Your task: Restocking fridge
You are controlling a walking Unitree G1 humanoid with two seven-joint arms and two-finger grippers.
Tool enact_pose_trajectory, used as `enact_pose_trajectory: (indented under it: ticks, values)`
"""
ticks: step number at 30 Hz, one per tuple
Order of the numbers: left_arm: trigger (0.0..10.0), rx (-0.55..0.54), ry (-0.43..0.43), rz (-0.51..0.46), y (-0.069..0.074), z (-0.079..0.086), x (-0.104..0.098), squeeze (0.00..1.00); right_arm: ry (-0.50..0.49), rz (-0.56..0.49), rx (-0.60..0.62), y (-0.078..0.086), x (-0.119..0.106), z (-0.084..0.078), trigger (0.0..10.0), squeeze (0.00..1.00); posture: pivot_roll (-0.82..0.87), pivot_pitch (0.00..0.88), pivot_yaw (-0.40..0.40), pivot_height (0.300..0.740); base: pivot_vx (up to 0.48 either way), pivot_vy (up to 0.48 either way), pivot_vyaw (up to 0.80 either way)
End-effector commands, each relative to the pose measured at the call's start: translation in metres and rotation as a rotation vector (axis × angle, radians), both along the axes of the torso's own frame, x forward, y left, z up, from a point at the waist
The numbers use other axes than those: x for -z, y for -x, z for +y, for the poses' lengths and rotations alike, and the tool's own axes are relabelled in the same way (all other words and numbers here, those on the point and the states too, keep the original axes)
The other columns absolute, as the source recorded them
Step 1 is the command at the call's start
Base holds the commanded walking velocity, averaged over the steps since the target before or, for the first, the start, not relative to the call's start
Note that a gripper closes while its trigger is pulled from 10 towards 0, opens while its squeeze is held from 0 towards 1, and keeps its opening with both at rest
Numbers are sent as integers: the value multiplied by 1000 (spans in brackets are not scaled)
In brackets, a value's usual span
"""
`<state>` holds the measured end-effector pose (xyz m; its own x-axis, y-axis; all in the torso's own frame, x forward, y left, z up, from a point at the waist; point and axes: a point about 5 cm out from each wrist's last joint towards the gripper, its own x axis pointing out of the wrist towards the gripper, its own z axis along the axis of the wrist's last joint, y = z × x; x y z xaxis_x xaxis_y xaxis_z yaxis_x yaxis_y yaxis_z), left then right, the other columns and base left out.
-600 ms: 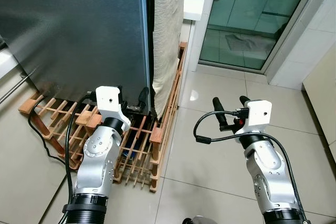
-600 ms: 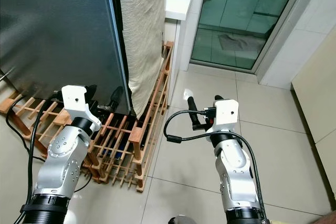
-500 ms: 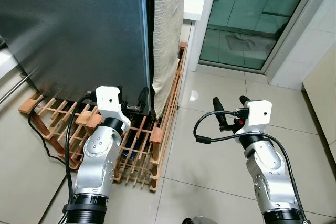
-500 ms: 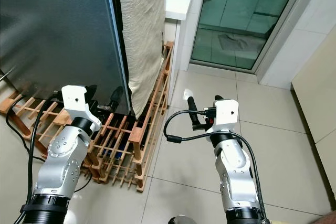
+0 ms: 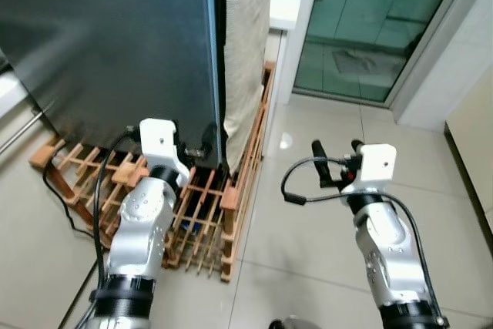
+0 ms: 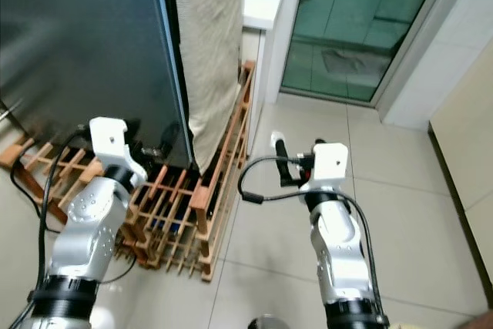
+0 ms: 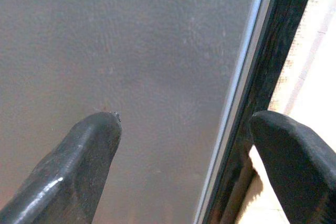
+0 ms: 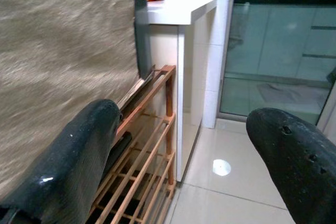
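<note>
I see my left tool (image 7: 184, 145) spread wide astride the fridge door (image 5: 115, 36) edge; right tool (image 5: 337, 161) released over floor (image 5: 308, 221)

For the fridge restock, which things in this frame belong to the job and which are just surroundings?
Part of the job:
fridge door, dark and shut
left gripper, open, fingers either side of the door's edge
right gripper, open, holding nothing

Just around:
wooden rack under the fridge
beige cloth hanging beside it
black cable
glass door

Left arm: raised forward, elbow bent; left claw (image 7: 184, 145) fingers spread apart. Right arm: raised forward, elbow bent; right claw (image 8: 181, 145) fingers spread, empty.
</note>
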<state>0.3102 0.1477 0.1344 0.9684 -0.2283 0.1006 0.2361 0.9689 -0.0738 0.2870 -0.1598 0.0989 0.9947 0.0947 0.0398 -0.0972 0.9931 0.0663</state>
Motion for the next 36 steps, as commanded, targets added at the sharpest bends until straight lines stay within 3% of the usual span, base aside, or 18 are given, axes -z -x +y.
enact_pose_trajectory:
  ticks: [1,11,15,20,24,30,36]
  values:
    - [10000,11,1,27,1,-1,4,0,-15,-3,31,-1,-1,-5,10000,0,-77,0,-1,740,0,0,0]
    - [10000,13,10,19,-1,-1,2,0,-6,-9,4,1,-2,-2,10000,0,-80,0,-16,740,0,0,0]
    - [10000,4,52,24,-2,-3,-2,0,-5,-11,3,1,-3,-2,10000,0,-86,0,-18,740,0,0,0]
    - [10000,90,0,-53,11,-14,-23,0,7,-21,2,3,-6,-5,10000,0,-94,0,-19,740,0,0,0]
    - [10000,99,7,-70,20,-13,-36,0,17,-21,-5,4,-5,-5,10000,0,-71,0,-25,740,0,0,0]
    - [10000,116,31,-74,24,-10,-50,0,21,-9,-23,0,-2,-2,10000,0,-51,0,-31,740,0,0,0]
    - [10000,127,33,-62,22,-20,-53,0,22,-11,-25,-4,-4,-2,10000,0,-55,0,-30,740,0,0,0]
